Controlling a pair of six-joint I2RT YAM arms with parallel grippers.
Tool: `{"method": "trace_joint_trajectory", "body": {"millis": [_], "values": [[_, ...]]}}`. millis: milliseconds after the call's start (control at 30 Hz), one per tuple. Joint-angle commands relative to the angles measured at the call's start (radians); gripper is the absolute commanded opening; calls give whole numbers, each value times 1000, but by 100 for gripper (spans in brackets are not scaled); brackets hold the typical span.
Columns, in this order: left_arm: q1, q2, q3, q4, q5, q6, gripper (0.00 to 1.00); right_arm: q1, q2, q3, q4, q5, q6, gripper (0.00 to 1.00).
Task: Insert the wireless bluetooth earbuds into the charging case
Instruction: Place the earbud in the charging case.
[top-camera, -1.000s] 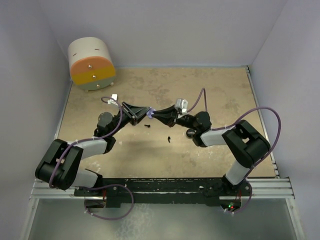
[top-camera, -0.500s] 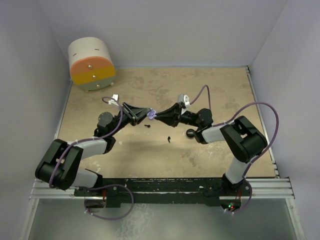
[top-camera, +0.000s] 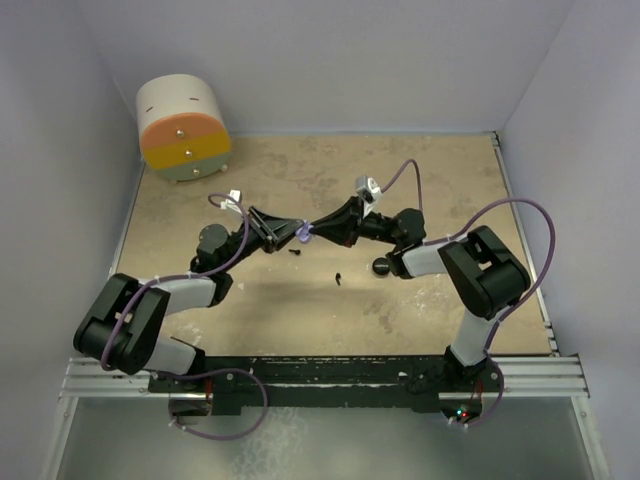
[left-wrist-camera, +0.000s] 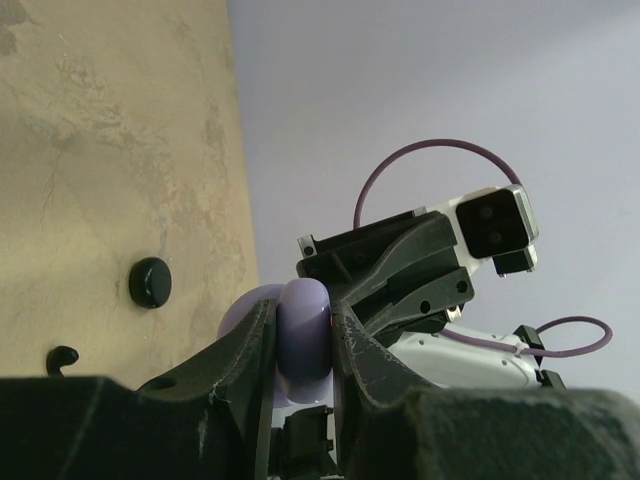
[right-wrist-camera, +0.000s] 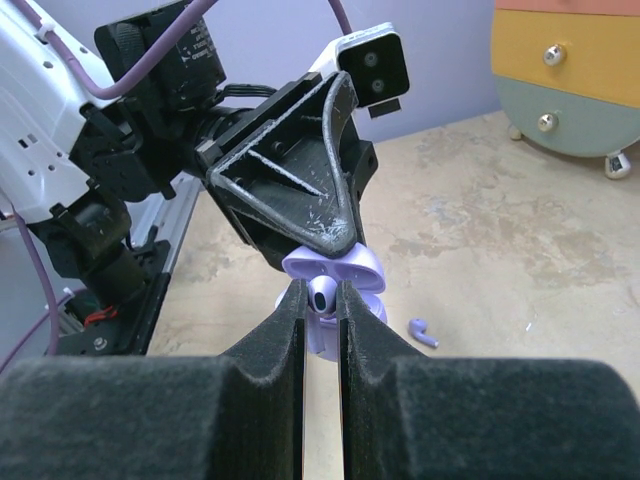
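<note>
My left gripper (top-camera: 298, 229) is shut on the open lavender charging case (left-wrist-camera: 305, 335), held above the table's middle. My right gripper (right-wrist-camera: 321, 300) is shut on a lavender earbud (right-wrist-camera: 322, 296), pressed against the case (right-wrist-camera: 350, 270) just under its raised lid. The two grippers meet tip to tip, the right gripper (top-camera: 316, 233) coming in from the upper right. A second lavender earbud (right-wrist-camera: 423, 333) lies on the table below. Two black earbuds (top-camera: 295, 252) (top-camera: 339, 277) lie on the table near the grippers.
A black round disc (top-camera: 381, 266) rests on the table under the right arm. A round drawer unit (top-camera: 183, 128) with orange, yellow and grey fronts stands at the back left corner. Walls close in on three sides.
The right wrist has swung up and back, tilting its gripper, with the earbud kept at the case. The left arm and the case have hardly moved.
</note>
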Motion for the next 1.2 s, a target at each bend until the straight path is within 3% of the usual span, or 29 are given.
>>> {"method": "trace_joint_trajectory", "body": {"millis": [0,1167], "values": [[-2,5,12,86,34,13,0,-8,-3,43,718,-1,28,0],[0,-37,26,97,38,-9,0,-39,-16,86,719,-16,18,0]]}}
